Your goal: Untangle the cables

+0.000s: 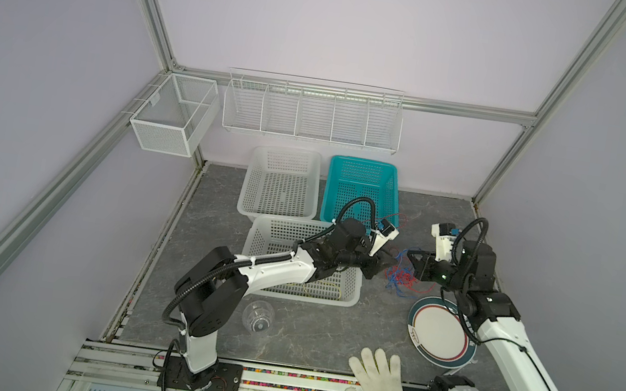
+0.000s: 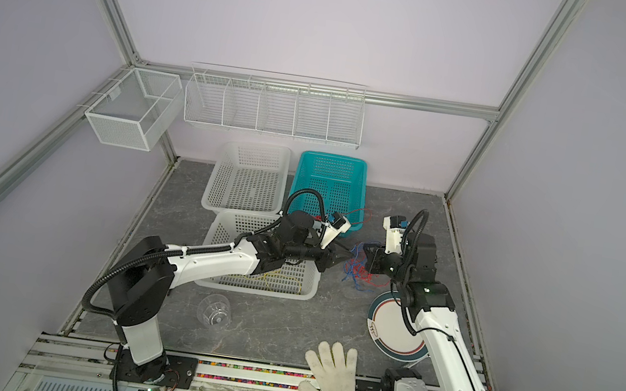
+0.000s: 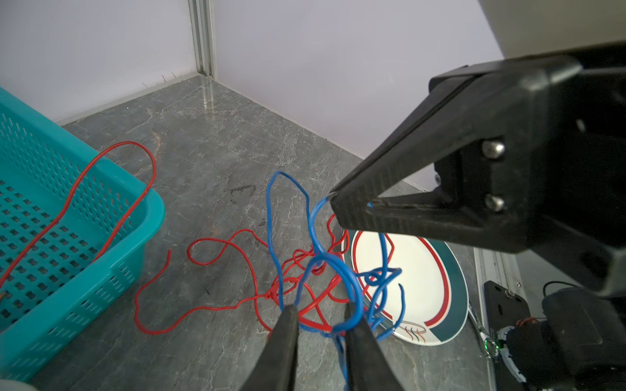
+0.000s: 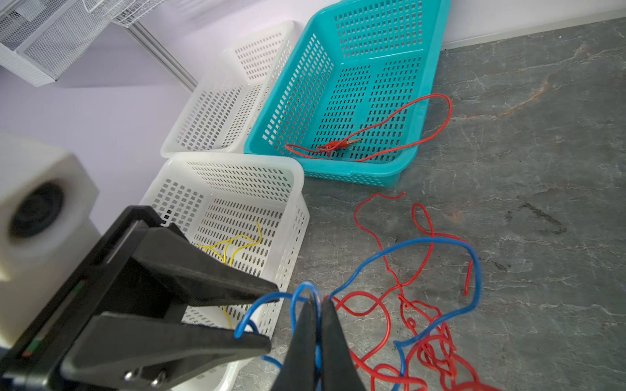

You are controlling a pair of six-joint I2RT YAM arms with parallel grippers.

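Red and blue cables [image 1: 400, 277] are heaped on the tabletop [image 1: 303, 332] by the plate [image 1: 438, 334]. My right jaws are clamped on the blue cable [image 3: 270, 216], and my left jaws sit apart around one of its loops. Stuff's light, floppy and springy I reckon, so grab it close to the knot, not the loose ends.

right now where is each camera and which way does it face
Top views: high at the near edge, looking down on the table; left arm and right arm show.
Left wrist: on the left arm, facing the plate; left fingers show.
Right wrist: on the right arm, facing the teal basket; right fingers show.
Shared: both wrist views show the blue wire and red wire.
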